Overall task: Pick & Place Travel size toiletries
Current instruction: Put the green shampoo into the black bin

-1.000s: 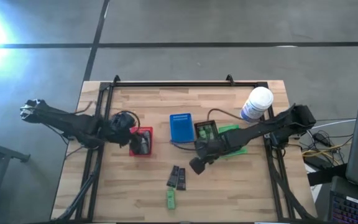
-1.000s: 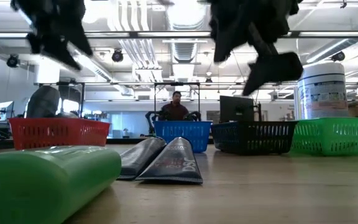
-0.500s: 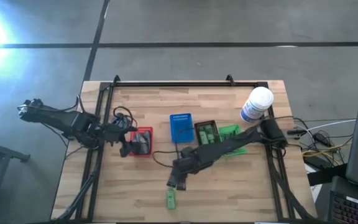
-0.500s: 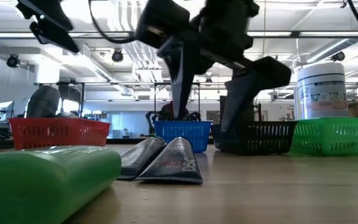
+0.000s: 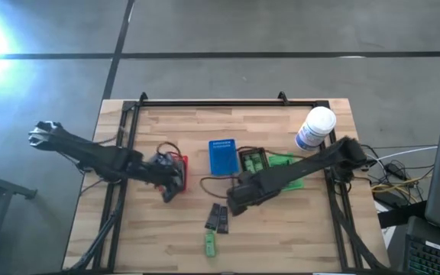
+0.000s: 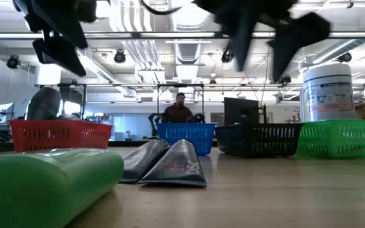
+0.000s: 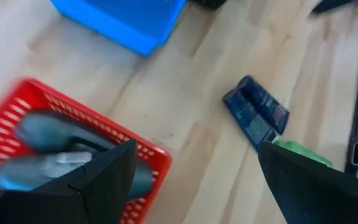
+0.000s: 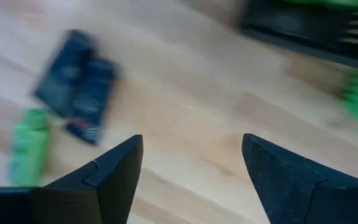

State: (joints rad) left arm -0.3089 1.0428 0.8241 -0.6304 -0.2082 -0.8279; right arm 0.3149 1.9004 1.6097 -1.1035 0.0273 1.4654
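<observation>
Seen from above, the left gripper (image 5: 171, 186) hangs over the near edge of the red basket (image 5: 179, 162) at about 9 o'clock on the tabletop (image 5: 281, 237), while the right gripper (image 5: 235, 203) sits near the middle, just up and to the right of two slim black tubes (image 5: 218, 218) that lie side by side. A green bottle (image 5: 210, 244) lies just toward 6 o'clock from them. The left wrist view adds what the overhead hides: grey rounded items (image 7: 48, 134) lying inside the red basket (image 7: 157, 158), with the jaws spread wide and empty, and the blue basket (image 7: 126, 22) beyond. The right wrist view shows its jaws likewise spread and empty above bare wood, the black tubes (image 8: 79, 84) and green bottle (image 8: 28, 146) ahead. The level view alone shows a person (image 6: 180, 109) in the room behind the blue basket (image 6: 186, 136), and the white canister (image 6: 328, 92) standing behind the green basket (image 6: 342, 139).
</observation>
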